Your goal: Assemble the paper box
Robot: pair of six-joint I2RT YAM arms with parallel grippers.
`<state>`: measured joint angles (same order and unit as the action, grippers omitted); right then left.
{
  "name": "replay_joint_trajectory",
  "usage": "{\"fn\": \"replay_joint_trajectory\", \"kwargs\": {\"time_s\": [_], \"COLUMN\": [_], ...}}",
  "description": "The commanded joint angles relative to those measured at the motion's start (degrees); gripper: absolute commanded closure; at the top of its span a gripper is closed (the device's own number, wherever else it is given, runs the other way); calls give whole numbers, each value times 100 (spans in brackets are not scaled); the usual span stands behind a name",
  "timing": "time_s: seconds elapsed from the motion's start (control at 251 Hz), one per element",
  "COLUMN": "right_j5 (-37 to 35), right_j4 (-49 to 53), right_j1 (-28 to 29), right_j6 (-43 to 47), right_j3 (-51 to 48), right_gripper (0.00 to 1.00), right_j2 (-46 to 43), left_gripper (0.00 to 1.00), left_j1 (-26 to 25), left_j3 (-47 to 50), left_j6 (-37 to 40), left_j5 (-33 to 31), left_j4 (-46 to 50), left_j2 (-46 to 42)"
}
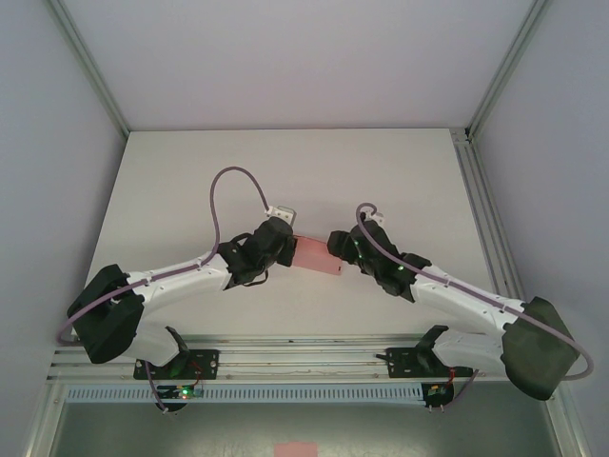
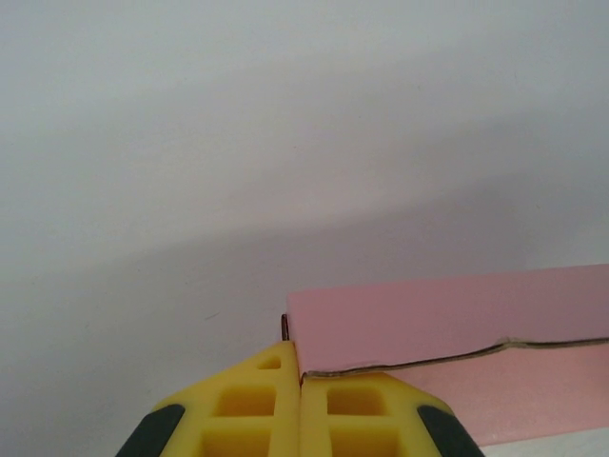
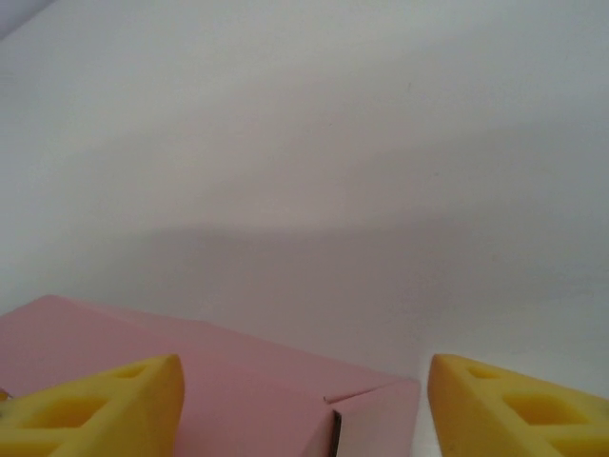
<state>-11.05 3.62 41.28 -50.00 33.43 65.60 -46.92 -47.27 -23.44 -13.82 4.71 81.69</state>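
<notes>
The paper box (image 1: 317, 255) is a small flat pink card box held above the white table between my two grippers. My left gripper (image 1: 288, 249) is at its left end. In the left wrist view the yellow fingers (image 2: 257, 409) are pressed together, and the left gripper (image 2: 301, 369) is shut on a corner edge of the paper box (image 2: 447, 319). My right gripper (image 1: 335, 248) is at the box's right end. In the right wrist view the right gripper (image 3: 304, 369) stands open, its fingers (image 3: 105, 405) set wide either side of the paper box (image 3: 238, 386) and its folded end flap.
The white table (image 1: 285, 171) stretches back to the enclosure walls, with metal frame posts (image 1: 90, 67) at the corners. An aluminium rail (image 1: 304, 357) carries both arm bases at the near edge. A small pink rectangle (image 1: 295, 447) lies cropped at the bottom.
</notes>
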Motion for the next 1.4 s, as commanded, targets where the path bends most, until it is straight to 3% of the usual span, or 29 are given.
{"fn": "replay_joint_trajectory", "kwargs": {"time_s": [0.0,0.06,0.255,0.455,0.519,0.579,0.654,0.718,0.914,1.058,1.221,1.393], "right_j5": [97,90,-74,-45,-43,-48,-65,-56,-79,-55,-8,5], "right_j4": [780,908,990,932,922,922,934,950,937,864,807,738], "right_j1": [107,117,91,46,34,38,40,46,47,56,82,91], "right_j6": [-369,-398,-707,-765,-774,-775,-783,-783,-774,-766,-770,-792], "right_j3": [-674,-839,-1204,-1251,-1252,-1251,-1260,-1270,-1278,-1304,-1353,-1441], "right_gripper": [36,38,52,61,64,69,76,78,83,84,85,85], "right_j2": [155,116,23,253,319,347,360,357,361,390,452,395], "left_gripper": [100,100,80,63,48,42,10,0,0,0,0,28], "left_j1": [-140,-142,-134,-120,-109,-47,118,325,1127,1255,1276,1310], "left_j3": [308,279,179,-248,-417,-559,-626,-611,-154,326,836,1366], "left_j6": [-169,-163,-173,-243,-403,-632,-1118,-1395,-2259,-2527,-2890,-3153], "left_j5": [325,429,939,858,910,1035,1257,1544,2342,3020,3279,3269], "left_j4": [1187,1225,1353,1871,2016,2129,2096,2017,1235,271,-707,-1123], "left_j2": [181,124,-259,-527,-566,-616,-729,-874,-1151,-858,-538,-304]}}
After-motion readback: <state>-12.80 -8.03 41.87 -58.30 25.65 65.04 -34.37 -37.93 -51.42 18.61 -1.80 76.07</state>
